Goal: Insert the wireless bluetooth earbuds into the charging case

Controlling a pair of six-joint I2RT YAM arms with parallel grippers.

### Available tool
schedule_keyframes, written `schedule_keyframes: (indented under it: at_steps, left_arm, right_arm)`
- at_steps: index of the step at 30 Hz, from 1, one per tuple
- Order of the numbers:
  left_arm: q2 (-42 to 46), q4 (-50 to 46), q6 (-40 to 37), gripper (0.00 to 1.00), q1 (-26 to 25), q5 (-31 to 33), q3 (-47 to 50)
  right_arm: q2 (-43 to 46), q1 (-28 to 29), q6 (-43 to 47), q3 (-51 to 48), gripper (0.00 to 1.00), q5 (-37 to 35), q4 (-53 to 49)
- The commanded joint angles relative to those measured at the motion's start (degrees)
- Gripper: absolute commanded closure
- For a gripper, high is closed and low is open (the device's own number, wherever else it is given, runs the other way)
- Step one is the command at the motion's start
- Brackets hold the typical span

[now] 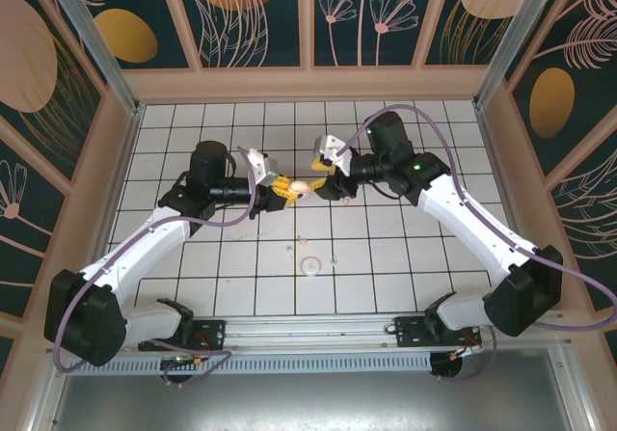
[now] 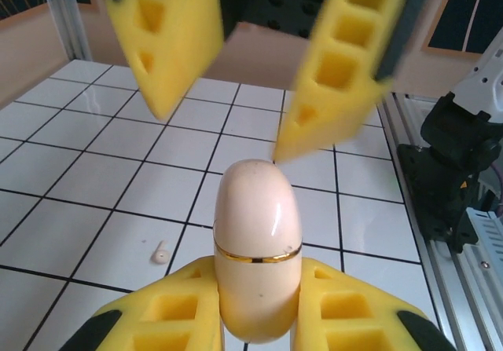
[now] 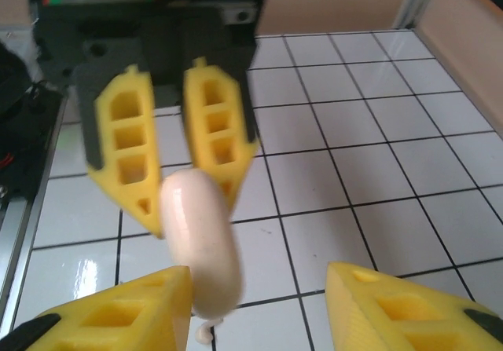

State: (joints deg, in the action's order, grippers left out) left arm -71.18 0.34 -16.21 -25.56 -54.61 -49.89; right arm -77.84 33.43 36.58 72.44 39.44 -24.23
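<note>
Left claw: your left claw [image 2: 258,284] is clamped on the case [image 2: 258,233], fingers tight on both flanks of the end below the gold seam.
Case: shut, seam closed. It is held in the air over the table [image 1: 405,267], midway between your two arms, rounded end pointing at the other claw.
Why held so: reads as a brace. One claw pins the base so the other can get at the lid. That is my judgement, not something seen.
Right claw: your right claw [image 3: 258,282] has its fingers apart, one on each side of the case's free end. No clamp on it that I can see.
Why placed so: it is lined up nose to nose with the left claw, likely to flip the lid or regrip.
Earbud: one earbud [image 2: 160,250] lies loose on a white tile, below and left of the case in the left wrist view, outside the case.
Disc: a pale round disc [image 1: 309,266] lies flat on the table nearer the arm bases, well apart from both claws. Looks unrelated to the job.
Count, case: one.
Count, earbud: two. A pale bit under the case in the right wrist view is the second.
Count, disc: one.
Count, claws: two, one gripping, one free.
Task state: nothing inserted yet. You need the lid open first.
</note>
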Motion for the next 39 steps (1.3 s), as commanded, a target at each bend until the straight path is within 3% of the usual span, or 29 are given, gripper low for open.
schedule_keyframes:
  at_steps: [1, 14, 24, 29, 35, 39]
  left_arm:
    - [1.52, 2.40, 0.33, 0.81, -0.75, -0.94, 1.23]
    - [1.45, 10.68, 5.40, 0.80, -0.71, 1.27, 3.69]
    - [-0.63, 14.24, 8.03, 0.80, -0.72, 1.19, 4.69]
    - [-0.65, 14.72, 8.71, 0.80, -0.74, -0.13, 5.08]
    - [-0.78, 19.49, 11.41, 0.80, -0.72, -0.71, 6.45]
    - [-0.74, 21.06, 12.78, 0.80, -0.80, -1.27, 6.27]
  right_arm:
    - [0.53, -1.76, -4.65, 0.49, 0.51, 0.38, 5.03]
    - [-2.03, -6.57, -17.28, 0.30, 0.52, 1.84, 10.17]
    - [2.73, -7.18, -19.60, -3.30, 0.51, 4.42, 11.31]
    - [5.83, -5.33, -13.81, -5.52, 0.48, 10.99, 8.12]
    - [6.29, -0.96, -7.72, -6.20, 0.35, 7.47, 6.66]
    - [3.80, 1.75, -6.28, -4.49, 0.33, 6.66, 6.22]
